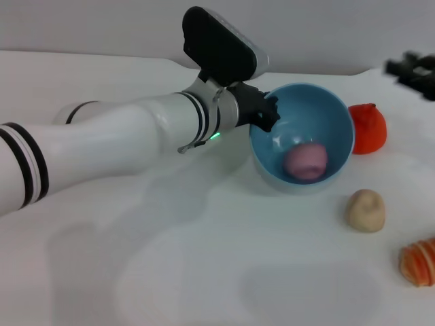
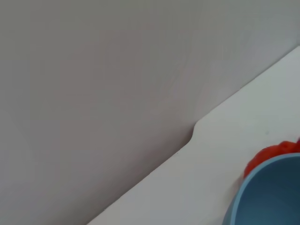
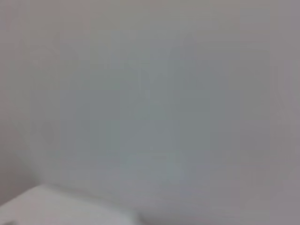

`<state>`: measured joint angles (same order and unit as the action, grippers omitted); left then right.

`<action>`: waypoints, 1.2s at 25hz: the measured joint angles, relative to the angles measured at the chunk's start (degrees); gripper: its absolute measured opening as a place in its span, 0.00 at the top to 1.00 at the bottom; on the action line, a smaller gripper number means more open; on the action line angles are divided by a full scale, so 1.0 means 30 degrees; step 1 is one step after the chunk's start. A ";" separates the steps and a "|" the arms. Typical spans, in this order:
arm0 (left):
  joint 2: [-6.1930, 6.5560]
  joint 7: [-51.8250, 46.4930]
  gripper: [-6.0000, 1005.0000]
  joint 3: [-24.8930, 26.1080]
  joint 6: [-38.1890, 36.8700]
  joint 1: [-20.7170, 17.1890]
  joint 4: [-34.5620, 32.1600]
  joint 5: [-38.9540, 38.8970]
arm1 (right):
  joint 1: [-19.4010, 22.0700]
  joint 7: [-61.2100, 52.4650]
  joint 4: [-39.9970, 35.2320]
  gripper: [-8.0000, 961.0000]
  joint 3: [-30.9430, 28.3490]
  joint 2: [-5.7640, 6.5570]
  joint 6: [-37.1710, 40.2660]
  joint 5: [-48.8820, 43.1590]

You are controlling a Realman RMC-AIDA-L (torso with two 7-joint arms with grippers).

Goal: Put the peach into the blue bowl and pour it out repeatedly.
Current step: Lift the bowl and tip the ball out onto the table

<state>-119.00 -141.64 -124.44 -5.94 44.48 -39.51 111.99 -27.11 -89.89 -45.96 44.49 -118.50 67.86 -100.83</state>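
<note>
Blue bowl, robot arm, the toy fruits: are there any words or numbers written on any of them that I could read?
No readable text anywhere in these views.
Blue bowl: plain, no label.
Peach inside it: no marks.
Left gripper at the bowl's rim, and its white arm: only black bands and a small green light, no letters.
Orange-red fruit, beige lump, striped piece: no writing.
Right gripper at the far edge: nothing readable.

Left gripper [image 1: 266, 113] fingers clamp tilted blue bowl [image 1: 319, 112] rim; peach [image 1: 305, 161] inside; right gripper [image 1: 413, 70] far right.
</note>
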 joint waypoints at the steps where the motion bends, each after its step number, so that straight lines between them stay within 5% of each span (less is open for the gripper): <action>1: 0.0000 0.0024 0.99 -0.0188 0.0165 -0.0009 0.0014 0.0031 | 0.0300 0.1320 0.0056 0.48 -0.0465 0.0009 -0.0191 0.0721; 13: 0.0001 0.0737 0.99 -0.2047 0.3396 -0.0096 -0.0382 0.0298 | 0.2901 1.4672 0.7818 0.44 -0.4899 -0.0044 -0.0508 1.0050; 19: -0.0002 0.3712 0.99 -0.2442 0.4956 -0.0181 -0.1935 0.1854 | 0.3375 1.9328 1.2512 0.28 -0.6053 -0.0123 0.0585 1.3182; 30: -0.0027 1.0836 0.99 -0.6793 1.1206 -0.1022 -0.2738 0.4654 | 0.3954 2.1288 1.5208 0.28 -0.6350 -0.0185 0.2623 1.4278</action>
<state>-119.08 -109.13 -144.82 27.68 41.42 -47.72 125.95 -15.25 -26.03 -0.34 25.44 -119.05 75.73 -57.99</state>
